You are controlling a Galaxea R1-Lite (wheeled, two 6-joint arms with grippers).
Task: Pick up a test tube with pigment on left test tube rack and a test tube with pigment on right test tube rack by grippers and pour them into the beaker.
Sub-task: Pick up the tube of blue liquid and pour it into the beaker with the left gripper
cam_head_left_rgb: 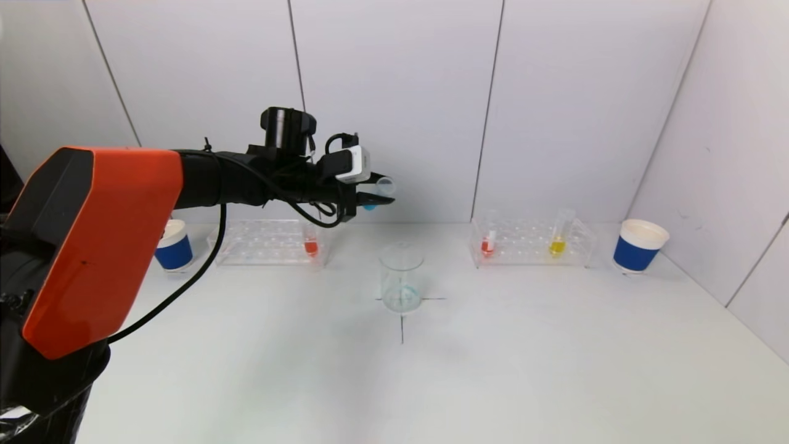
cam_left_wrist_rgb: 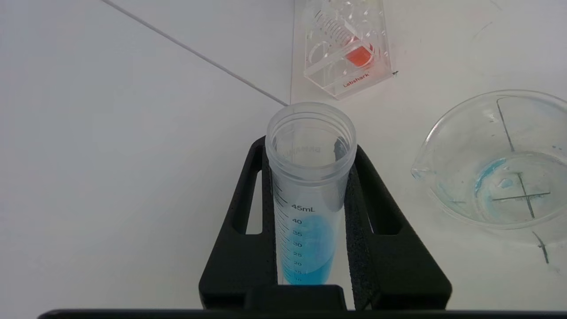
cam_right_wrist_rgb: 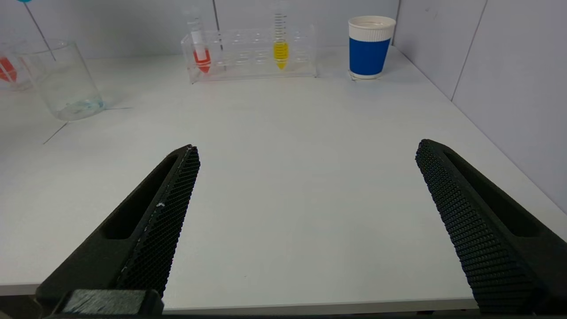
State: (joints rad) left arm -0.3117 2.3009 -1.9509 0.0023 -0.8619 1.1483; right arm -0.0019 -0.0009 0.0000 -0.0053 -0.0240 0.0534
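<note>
My left gripper [cam_head_left_rgb: 375, 197] is raised above the table, behind and to the left of the glass beaker [cam_head_left_rgb: 401, 279]. It is shut on a clear test tube [cam_left_wrist_rgb: 310, 186] that is tilted, with blue pigment pooled in its lower end. The beaker [cam_left_wrist_rgb: 500, 164] holds only a thin blue film. The left test tube rack [cam_head_left_rgb: 259, 243] holds a red tube [cam_head_left_rgb: 310, 245]. The right test tube rack [cam_head_left_rgb: 524, 240] holds a red tube [cam_head_left_rgb: 487, 245] and a yellow tube [cam_head_left_rgb: 557, 243]. My right gripper [cam_right_wrist_rgb: 308, 148] hangs open and empty over the table's near edge, outside the head view.
A blue paper cup [cam_head_left_rgb: 173, 246] stands left of the left rack, and another [cam_head_left_rgb: 639, 245] right of the right rack. White walls close the table at the back and on the right. A black cross marks the table under the beaker.
</note>
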